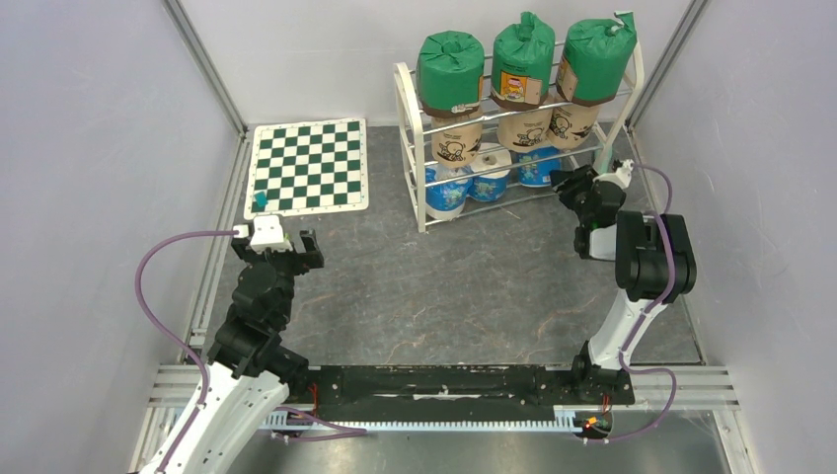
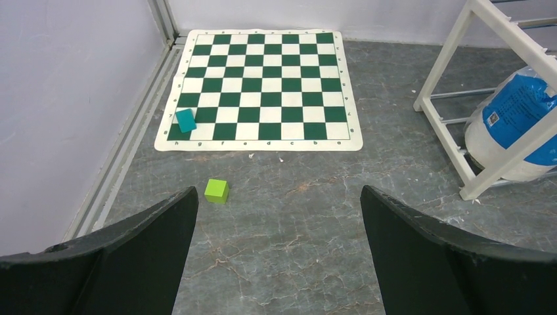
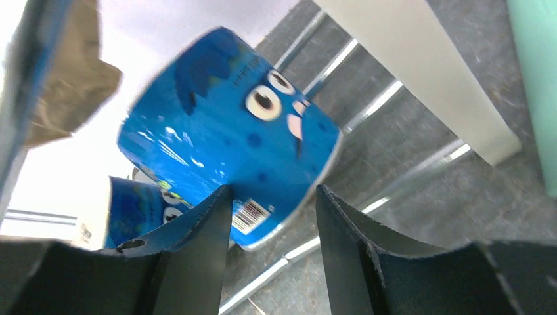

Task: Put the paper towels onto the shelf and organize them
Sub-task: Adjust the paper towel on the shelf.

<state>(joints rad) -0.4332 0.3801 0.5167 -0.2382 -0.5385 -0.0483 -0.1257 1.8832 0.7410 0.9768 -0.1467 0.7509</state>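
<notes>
The paper towels point(image 1: 523, 126) are all on the shelf point(image 1: 413, 148), sorted by tier: three green rolls point(image 1: 523, 59) on top, three tan rolls point(image 1: 456, 138) in the middle, three blue rolls point(image 1: 491, 178) at the bottom. The rolls stand roughly on end, long axes up and leaning a little; the green ones point their bunched wrap tops upward. The shelf's long axis runs left to right at the back of the table, its right end slightly farther back.

The right gripper point(image 1: 570, 188) sits at the shelf's right end by the lowest tier. Its fingers point(image 3: 197, 262) are partly spread, with the tilted bottom edge of a blue roll (barcode showing) in the gap – I cannot tell whether they touch it.

The table point(image 1: 444, 286) is dark grey and marbled, closed in by pale walls point(image 1: 89, 128) and metal frame posts point(image 1: 207, 64). A chessboard mat point(image 1: 311, 166) lies left of the shelf, with a teal block point(image 2: 186, 120) on its near-left corner and a green cube point(image 2: 216, 190) just off its near edge. The left gripper point(image 1: 281, 242) is near the cube, fingers point(image 2: 131, 262) spread wide – holding nothing.
</notes>
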